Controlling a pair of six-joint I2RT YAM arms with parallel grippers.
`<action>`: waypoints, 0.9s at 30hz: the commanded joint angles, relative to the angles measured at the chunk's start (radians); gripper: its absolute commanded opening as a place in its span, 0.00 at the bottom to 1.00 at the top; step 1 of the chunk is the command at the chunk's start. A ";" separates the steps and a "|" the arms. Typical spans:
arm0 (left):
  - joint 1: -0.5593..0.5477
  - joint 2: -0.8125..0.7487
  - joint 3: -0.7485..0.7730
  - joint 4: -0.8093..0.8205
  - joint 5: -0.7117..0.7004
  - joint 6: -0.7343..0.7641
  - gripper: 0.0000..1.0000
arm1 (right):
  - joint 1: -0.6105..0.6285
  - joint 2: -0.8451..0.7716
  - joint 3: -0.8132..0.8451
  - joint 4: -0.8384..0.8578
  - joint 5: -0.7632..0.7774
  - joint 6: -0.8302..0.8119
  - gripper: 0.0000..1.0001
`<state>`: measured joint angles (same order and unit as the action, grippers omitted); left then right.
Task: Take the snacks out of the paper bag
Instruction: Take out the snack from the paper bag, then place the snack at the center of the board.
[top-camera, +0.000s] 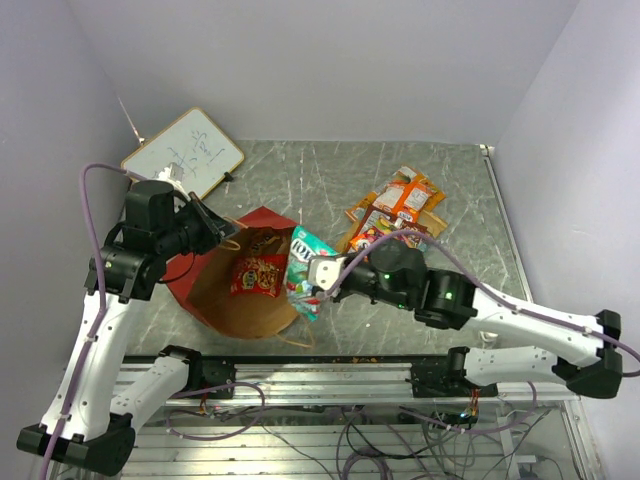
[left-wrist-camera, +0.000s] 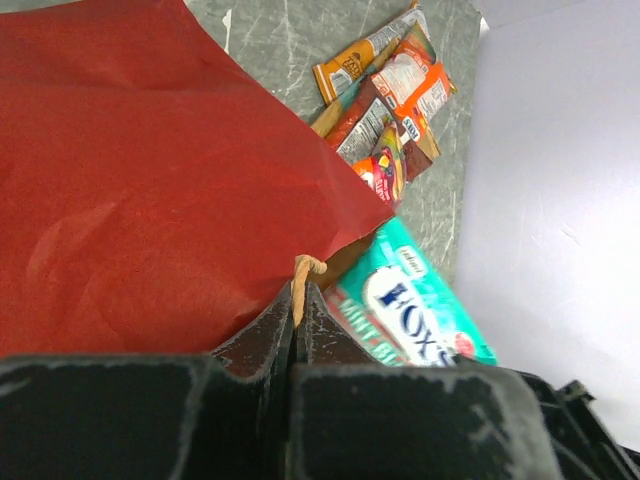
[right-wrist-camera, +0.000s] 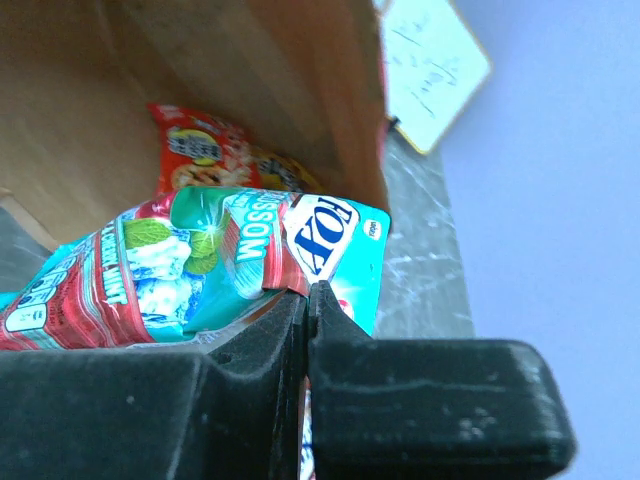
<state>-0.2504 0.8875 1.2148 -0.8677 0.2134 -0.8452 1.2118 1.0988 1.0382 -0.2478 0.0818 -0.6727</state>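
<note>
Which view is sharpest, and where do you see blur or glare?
Top external: evenly lit and sharp, down to the paper bag. Left wrist: the dark fingers near the lens look soft and underlit. Right wrist: the teal packet carries small glossy highlights; the whiteboard behind it is slightly blurred.

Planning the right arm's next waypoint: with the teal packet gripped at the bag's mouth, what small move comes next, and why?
Probably pull the right gripper toward the snack pile, lifting the teal packet clear of the paper bag. It is shut on the packet at the mouth, the left gripper pins the handle, and a red packet lies inside.
</note>
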 joint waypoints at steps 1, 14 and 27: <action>-0.004 0.013 -0.003 0.011 -0.026 0.011 0.07 | -0.011 -0.090 0.021 -0.004 0.196 -0.027 0.00; -0.003 0.053 0.054 -0.024 0.016 0.062 0.07 | -0.349 -0.061 0.033 0.127 0.327 0.169 0.00; -0.004 0.067 0.115 -0.071 0.032 0.122 0.07 | -0.667 0.211 0.127 0.103 0.306 0.399 0.00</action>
<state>-0.2504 0.9520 1.2926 -0.9199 0.2272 -0.7616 0.6083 1.2549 1.0969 -0.1940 0.3950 -0.3614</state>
